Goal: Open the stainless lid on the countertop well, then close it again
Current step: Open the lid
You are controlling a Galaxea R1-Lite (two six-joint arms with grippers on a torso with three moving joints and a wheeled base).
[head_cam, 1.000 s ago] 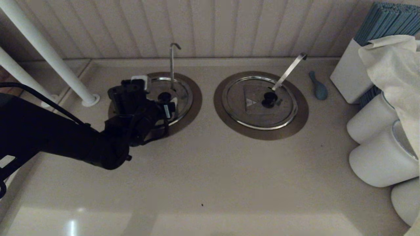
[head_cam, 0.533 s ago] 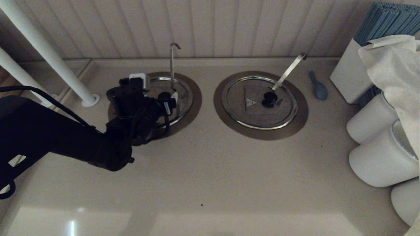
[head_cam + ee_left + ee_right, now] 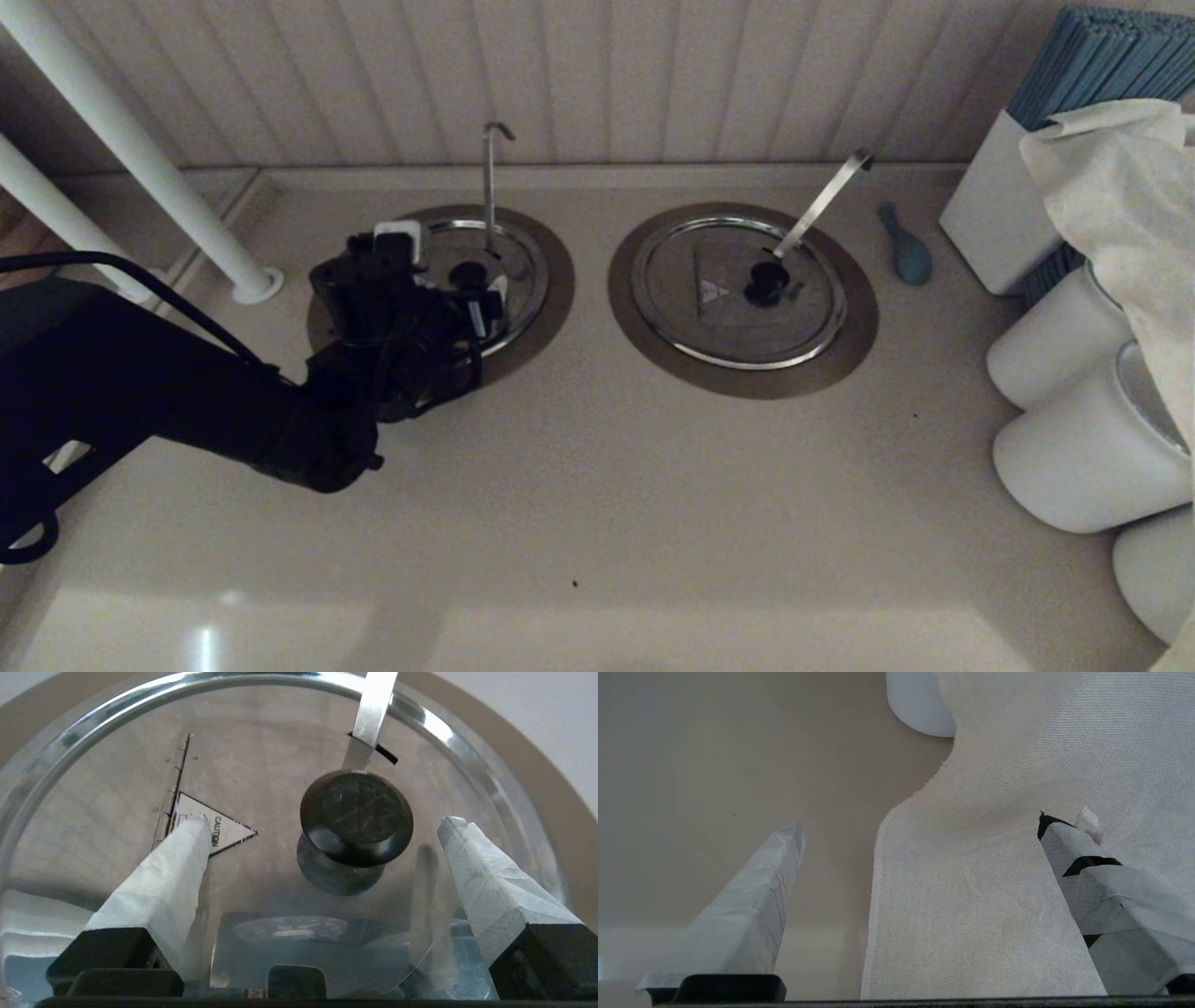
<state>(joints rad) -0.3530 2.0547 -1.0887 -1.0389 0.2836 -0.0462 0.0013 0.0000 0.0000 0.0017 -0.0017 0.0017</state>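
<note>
The stainless lid lies flat and shut over the countertop well, whose dull-steel collar rings it; the dark hole is hidden. The thin hooked ladle rod pokes up through the lid at the back. My left gripper hovers just over the lid, open. In the left wrist view the black knob sits between the taped fingers, touching neither, beside the caution triangle. My right gripper is open above a white cloth, out of the head view.
The twin lid with the broad flat ladle handle lies to the right. A blue spoon, white containers and a draped cloth fill the right side. White poles stand at the left.
My left arm has shifted slightly over the lid, a little back and then forward again. The gripper stays open and the lid stays shut.
</note>
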